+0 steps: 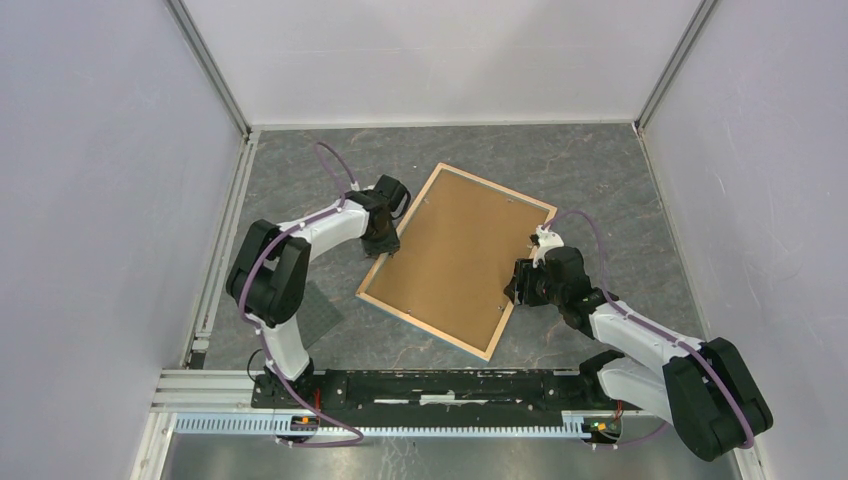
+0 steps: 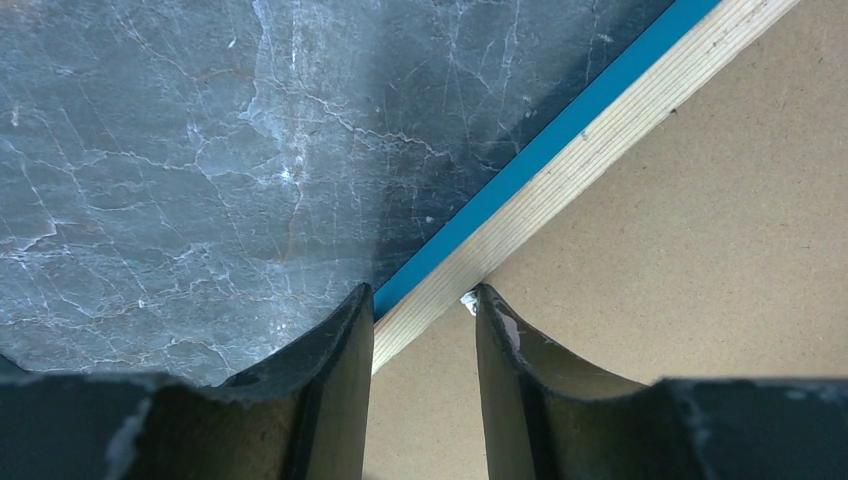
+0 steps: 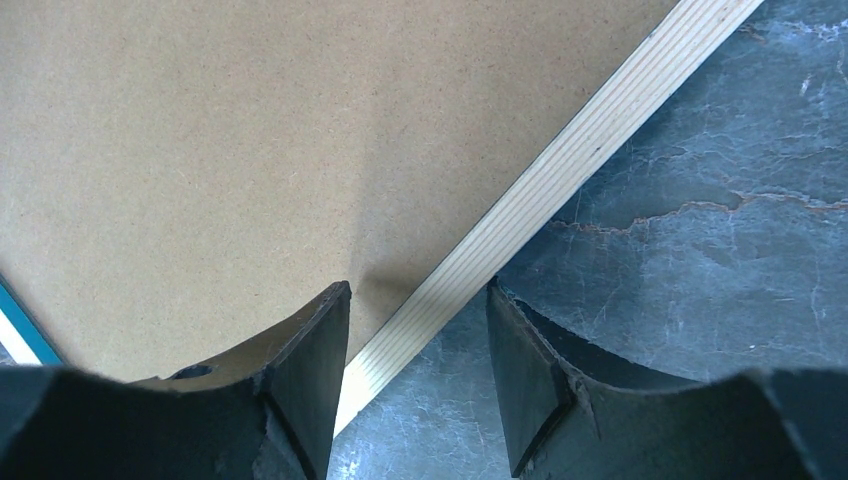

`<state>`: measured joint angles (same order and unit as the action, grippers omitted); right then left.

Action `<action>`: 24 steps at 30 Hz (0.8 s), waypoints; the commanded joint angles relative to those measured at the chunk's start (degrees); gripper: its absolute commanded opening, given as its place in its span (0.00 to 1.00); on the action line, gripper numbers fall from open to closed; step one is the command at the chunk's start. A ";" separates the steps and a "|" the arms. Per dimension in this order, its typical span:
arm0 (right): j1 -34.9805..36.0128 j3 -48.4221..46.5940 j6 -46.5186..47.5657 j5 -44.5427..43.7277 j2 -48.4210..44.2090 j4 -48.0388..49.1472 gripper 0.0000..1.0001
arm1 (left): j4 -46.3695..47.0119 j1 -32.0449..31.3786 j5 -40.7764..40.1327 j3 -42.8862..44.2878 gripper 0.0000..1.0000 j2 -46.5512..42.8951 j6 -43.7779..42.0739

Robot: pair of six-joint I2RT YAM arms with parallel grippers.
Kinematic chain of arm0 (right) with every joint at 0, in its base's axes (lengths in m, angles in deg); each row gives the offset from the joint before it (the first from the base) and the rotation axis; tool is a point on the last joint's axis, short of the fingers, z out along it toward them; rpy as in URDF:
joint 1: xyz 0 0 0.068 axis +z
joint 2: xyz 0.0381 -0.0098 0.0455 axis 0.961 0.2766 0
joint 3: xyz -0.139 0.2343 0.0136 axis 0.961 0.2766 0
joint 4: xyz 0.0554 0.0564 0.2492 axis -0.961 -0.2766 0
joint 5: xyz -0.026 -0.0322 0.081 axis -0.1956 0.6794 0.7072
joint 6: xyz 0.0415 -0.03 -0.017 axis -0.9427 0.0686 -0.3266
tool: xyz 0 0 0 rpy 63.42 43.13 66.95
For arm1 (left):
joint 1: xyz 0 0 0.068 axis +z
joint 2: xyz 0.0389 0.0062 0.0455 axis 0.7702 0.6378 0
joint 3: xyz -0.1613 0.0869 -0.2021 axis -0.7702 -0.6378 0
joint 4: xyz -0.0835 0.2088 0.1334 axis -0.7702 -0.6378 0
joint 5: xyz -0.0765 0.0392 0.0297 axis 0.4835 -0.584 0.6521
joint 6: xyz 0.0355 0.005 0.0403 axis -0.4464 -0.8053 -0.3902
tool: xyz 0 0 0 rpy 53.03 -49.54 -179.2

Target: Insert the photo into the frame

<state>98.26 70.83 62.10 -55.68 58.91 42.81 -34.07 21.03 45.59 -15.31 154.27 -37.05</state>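
The frame [image 1: 424, 324] lies back up on the grey table, its light wood rim around the brown backing board [image 1: 455, 255]. The photo is hidden. My left gripper [image 1: 383, 243] is closed on the frame's left edge. In the left wrist view the gripper [image 2: 424, 292] has a jaw on each side of the wood rim [image 2: 600, 130], whose blue front edge shows. My right gripper [image 1: 515, 285] is open at the frame's right edge. In the right wrist view the gripper [image 3: 418, 288] has a jaw on each side of the rim [image 3: 590, 140], with the board [image 3: 250, 150] to the left.
White walls close in the table on the left, back and right. A metal rail [image 1: 215, 270] runs along the left side, and a black bar [image 1: 430, 385] crosses the near edge between the arm bases. A small metal tab [image 2: 467, 297] sits at the rim's inner edge.
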 commanded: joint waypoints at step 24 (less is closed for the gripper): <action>0.02 -3.27 1.22 -1.27 1.86 -1.83 0.59 | 0.33 -12.99 10.15 -30.55 0.84 -45.54 43.05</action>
<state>98.28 69.49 62.56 -56.51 59.92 41.35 -37.70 14.39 52.94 -39.48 113.48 -16.76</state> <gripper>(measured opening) 0.586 0.900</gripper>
